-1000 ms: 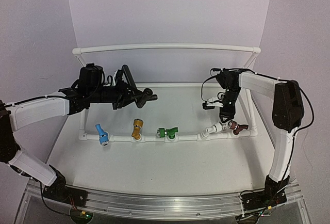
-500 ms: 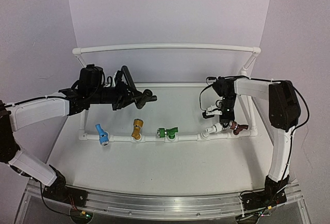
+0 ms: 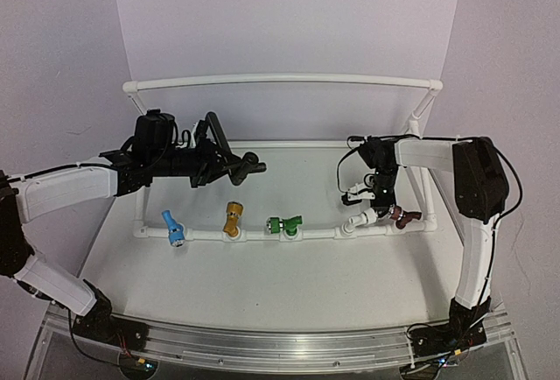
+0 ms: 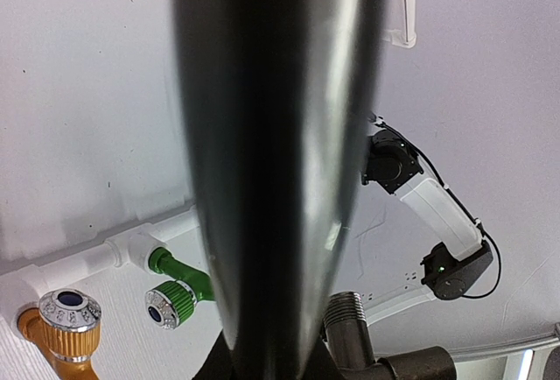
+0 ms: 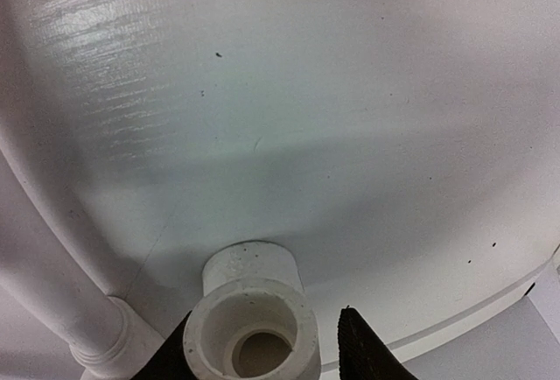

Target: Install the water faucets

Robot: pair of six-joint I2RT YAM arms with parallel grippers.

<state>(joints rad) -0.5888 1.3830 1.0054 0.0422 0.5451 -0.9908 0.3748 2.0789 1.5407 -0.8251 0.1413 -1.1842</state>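
Note:
My left gripper (image 3: 226,166) is shut on the dark grey-black faucet (image 3: 245,166) and holds it in the air above the front pipe. Its long lever handle (image 4: 280,135) fills the left wrist view, with the threaded end (image 4: 348,327) beside it. My right gripper (image 3: 378,203) is low at the white pipe fitting (image 3: 357,221) on the front pipe. In the right wrist view the fitting's open socket (image 5: 252,332) sits between my fingers. The right finger (image 5: 360,349) stands apart from it, so the gripper is open.
A white pipe frame (image 3: 280,80) stands on the table. Its front pipe carries a blue faucet (image 3: 172,227), a gold faucet (image 3: 232,219), a green faucet (image 3: 284,223) and a brown faucet (image 3: 402,215) right of the fitting.
My right gripper has moved a little left and down toward the white fitting. The left arm and the dark faucet have not moved.

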